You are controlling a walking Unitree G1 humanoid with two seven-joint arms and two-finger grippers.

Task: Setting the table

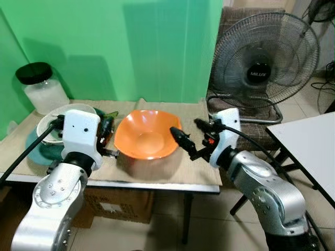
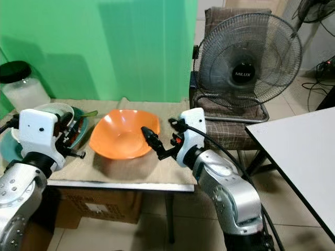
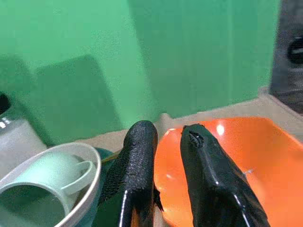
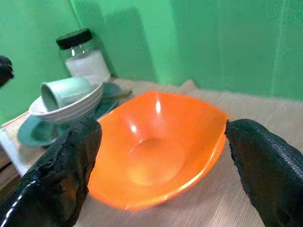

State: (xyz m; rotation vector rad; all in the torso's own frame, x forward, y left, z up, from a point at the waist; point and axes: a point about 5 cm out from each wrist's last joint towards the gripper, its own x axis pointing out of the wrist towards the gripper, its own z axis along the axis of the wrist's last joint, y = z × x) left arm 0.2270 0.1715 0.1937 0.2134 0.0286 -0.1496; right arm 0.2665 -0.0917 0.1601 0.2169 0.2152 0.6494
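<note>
The only writing I can read is the badge at the hub of the pedestal fan (image 1: 260, 69), which seems to say "MILUX"; the fan stands on a brown checked chair (image 2: 230, 123) at about two o'clock from me. The glass jar (image 1: 41, 89) with a black lid at ten o'clock holds something white and carries no label I can make out.

The orange bowl (image 1: 146, 136) sits at twelve o'clock, in the middle of a beige woven cloth (image 1: 172, 167) that covers a narrow table (image 1: 157, 184) pushed against a bright green wall (image 1: 131, 47). My left gripper (image 3: 163, 156) is in the air to the left of the bowl and above it: both fingers are outside the bowl, a narrow gap apart with nothing between them. My right gripper (image 1: 189, 137) is at the bowl's three o'clock side, spread wide with nothing in it; one fingertip is above and short of the rim and the other well clear of it.

Beyond my left wrist, at ten o'clock, a white bowl (image 4: 66, 108) rests on a teal plate (image 4: 35, 130), and a pale green mug (image 4: 64, 92) lies tipped on its side in the white bowl. A cardboard box (image 1: 112, 206) sits under the table on a pale tiled floor (image 1: 209, 219). A white tabletop (image 2: 298, 146) stands at three o'clock.
</note>
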